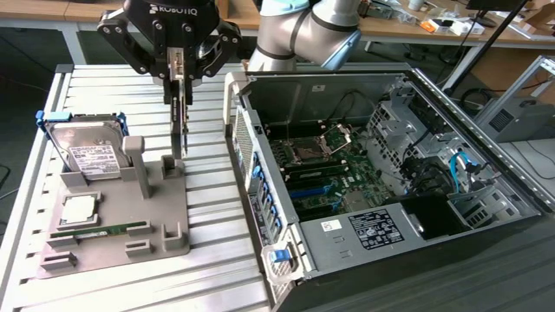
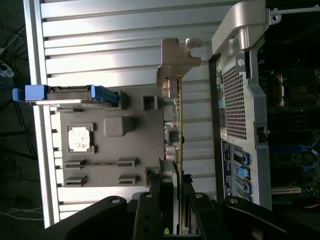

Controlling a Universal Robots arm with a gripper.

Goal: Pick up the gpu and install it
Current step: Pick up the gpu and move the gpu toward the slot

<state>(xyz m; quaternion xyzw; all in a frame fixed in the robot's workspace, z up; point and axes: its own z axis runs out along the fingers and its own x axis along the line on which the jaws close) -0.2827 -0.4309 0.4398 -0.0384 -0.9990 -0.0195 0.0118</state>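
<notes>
- Your jaws are clamped on the top edge of the gpu point(image 1: 180, 127), upper left in the exterior view.
- The card hangs upright, its lower end just over the grey holder point(image 1: 121, 214).
- A hard drive point(image 1: 87, 153) stands left of it; the open computer case point(image 1: 347, 240) sits right, on the bench point(image 1: 217, 273).

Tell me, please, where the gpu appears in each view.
Exterior view: gpu hangs edge-on from the jaws, between hard drive and computer case.
Wrist view: gpu edge-on between grey fixture and computer case.
Shared landmark: the blue-framed hard drive.
</notes>
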